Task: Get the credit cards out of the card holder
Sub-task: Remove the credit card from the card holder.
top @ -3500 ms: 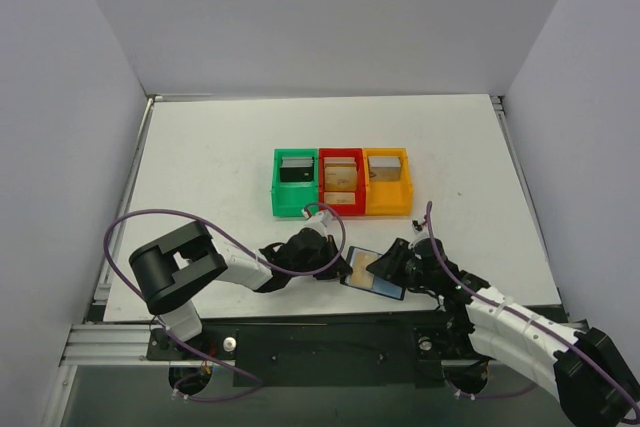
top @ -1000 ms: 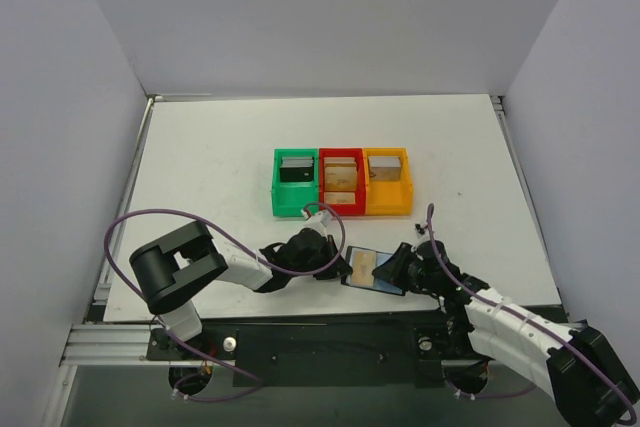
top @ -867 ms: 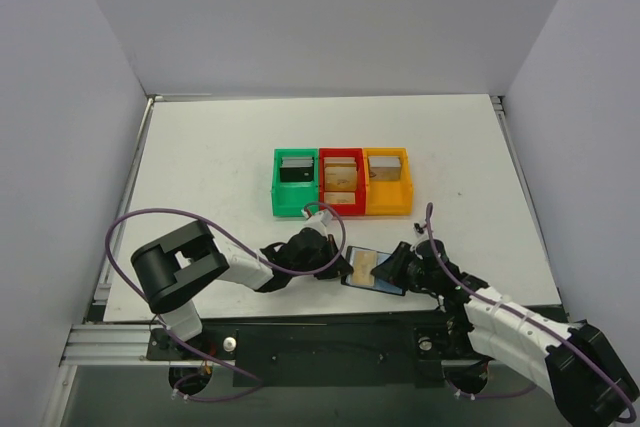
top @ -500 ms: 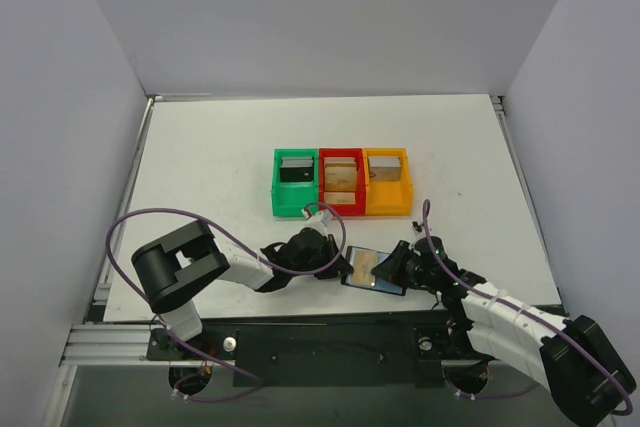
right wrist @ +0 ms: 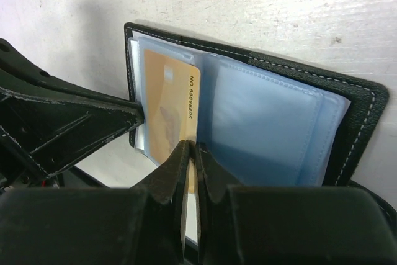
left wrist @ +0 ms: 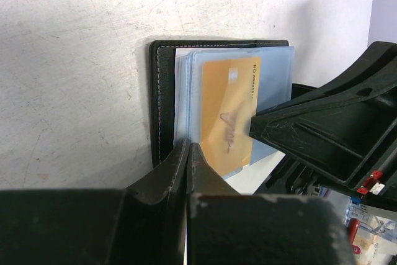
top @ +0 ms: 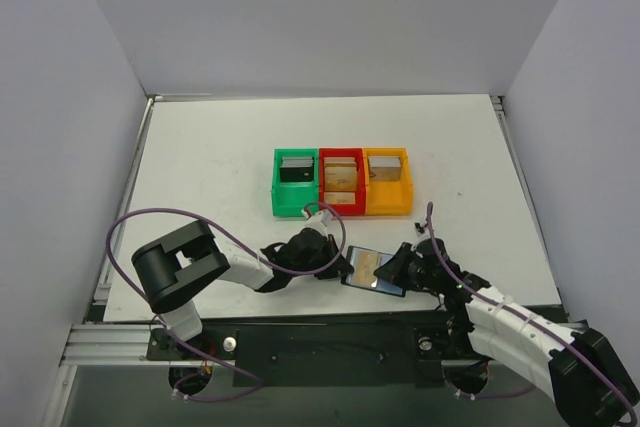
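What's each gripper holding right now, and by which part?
Left gripper pinches the card holder by its clear sleeve's edge; right gripper pinches the gold card by its near edge.

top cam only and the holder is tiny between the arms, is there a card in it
Observer: Yes, one orange card sits in a clear sleeve of the open holder.
Operator: anyone gripping it
Observer: The right jaws are pinched shut on the card's near edge.
Operator: and the left
Observer: The left jaws are shut on the sleeves' near edge, just beside the card.
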Available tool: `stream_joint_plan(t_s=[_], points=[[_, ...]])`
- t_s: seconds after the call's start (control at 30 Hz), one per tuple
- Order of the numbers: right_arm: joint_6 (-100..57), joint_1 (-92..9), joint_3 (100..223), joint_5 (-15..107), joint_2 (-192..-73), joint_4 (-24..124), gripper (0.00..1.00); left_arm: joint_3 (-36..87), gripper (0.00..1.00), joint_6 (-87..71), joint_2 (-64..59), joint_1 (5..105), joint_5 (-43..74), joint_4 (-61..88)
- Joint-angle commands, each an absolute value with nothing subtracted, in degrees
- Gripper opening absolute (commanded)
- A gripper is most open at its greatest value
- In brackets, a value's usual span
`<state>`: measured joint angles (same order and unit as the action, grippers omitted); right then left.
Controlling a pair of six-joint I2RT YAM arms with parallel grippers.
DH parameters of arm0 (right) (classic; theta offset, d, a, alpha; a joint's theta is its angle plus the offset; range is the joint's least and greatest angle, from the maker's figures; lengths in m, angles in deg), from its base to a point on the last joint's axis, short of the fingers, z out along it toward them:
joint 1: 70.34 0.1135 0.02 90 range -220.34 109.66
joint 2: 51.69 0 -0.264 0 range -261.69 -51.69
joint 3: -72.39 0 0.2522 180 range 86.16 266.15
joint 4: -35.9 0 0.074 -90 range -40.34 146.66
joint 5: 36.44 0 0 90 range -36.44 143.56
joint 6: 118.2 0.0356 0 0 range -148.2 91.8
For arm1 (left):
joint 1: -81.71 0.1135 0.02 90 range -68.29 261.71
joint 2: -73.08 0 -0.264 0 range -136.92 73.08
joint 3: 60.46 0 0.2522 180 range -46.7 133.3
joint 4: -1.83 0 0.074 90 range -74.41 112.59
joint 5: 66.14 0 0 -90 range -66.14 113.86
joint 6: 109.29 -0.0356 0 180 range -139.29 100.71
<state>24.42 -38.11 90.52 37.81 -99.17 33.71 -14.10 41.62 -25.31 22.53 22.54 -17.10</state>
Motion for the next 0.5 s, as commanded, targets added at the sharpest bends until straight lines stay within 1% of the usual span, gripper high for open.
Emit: stream_joint_plan(t_s=[0.0,0.47], points=[[22.77,-38.26,90.81,40.64,-97.04,41.04,0.00,-15.32,0.00,41.36,-26.85,22.91,24.56,-13.59],[21.90,-38.26,92.57,42.13,-91.06,48.77,0.00,-16.64,0.00,42.76,-25.44,23.70,26.41,-11.83]])
